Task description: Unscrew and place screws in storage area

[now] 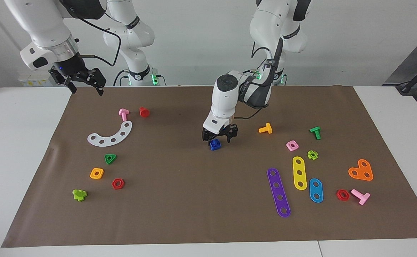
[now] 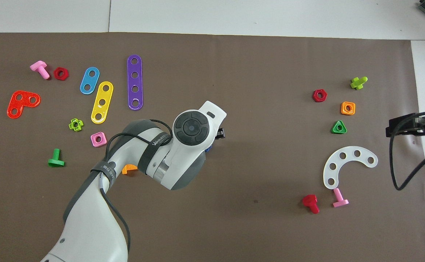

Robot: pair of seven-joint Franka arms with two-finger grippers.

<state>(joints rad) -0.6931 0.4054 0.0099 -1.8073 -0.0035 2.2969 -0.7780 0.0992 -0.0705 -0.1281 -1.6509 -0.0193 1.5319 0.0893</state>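
Nearest my bases lay the pink bolt (image 1: 123,114) and red bolt (image 1: 144,112), toward my right arm's end of the brown mat (image 1: 180,200). My right gripper (image 1: 83,79) waited in the air over that end's mat edge, its fingers spread apart and empty. My left gripper (image 1: 218,136) was down at mid-mat, fingers open around the top of the blue screw (image 1: 215,145), which stood on the mat directly under them; I could not tell whether the pads touched it. The facing view showed that screw plainly, while from overhead my own wrist covered all but a blue sliver (image 2: 208,149), and half hid the orange bolt (image 2: 129,169) as well. Farther out, the storage area (image 1: 119,151) was bare mat between the white curved strip (image 1: 110,135), the green triangular nut (image 1: 110,158) and the orange square nut (image 1: 96,173), well apart from the screw. Nothing lay on that patch.
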